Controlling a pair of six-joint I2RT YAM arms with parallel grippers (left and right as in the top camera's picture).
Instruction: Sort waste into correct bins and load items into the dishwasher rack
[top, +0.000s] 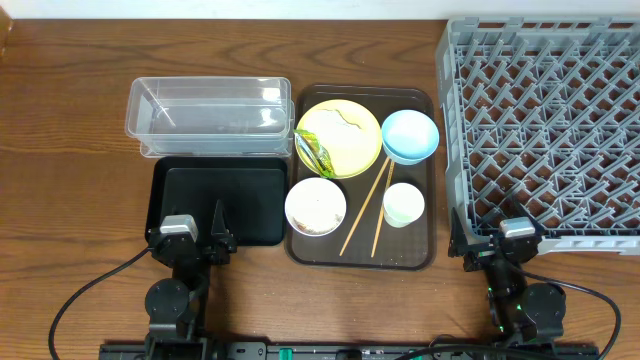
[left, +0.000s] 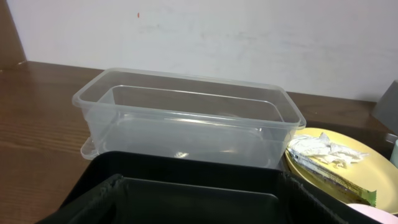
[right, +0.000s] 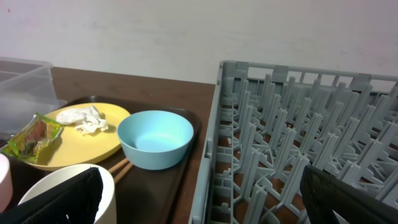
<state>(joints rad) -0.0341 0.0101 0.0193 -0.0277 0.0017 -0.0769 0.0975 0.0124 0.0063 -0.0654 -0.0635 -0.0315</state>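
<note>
On the brown serving tray (top: 430, 255) sit a yellow plate (top: 350, 145), a light blue bowl (top: 410, 136), a white bowl (top: 316, 207) with beige scraps, a small white cup (top: 403, 205) and two chopsticks (top: 365, 212). A green-yellow wrapper (top: 313, 152) and white paper scrap (top: 340, 120) lie on the plate. The clear tub (top: 208, 118) and black tray (top: 215, 200) stand left of it, the grey rack (top: 545, 130) right. My left gripper (top: 205, 232) (left: 199, 208) hangs open over the black tray's near edge. My right gripper (top: 490, 240) (right: 205, 199) is open at the rack's near-left corner, holding nothing.
Bare wooden table (top: 70, 150) lies to the left of the bins. The rack's upright pegs (right: 292, 130) rise close in front of the right gripper, and the cup (right: 74, 180) sits just beside its left finger. A wall runs behind the table.
</note>
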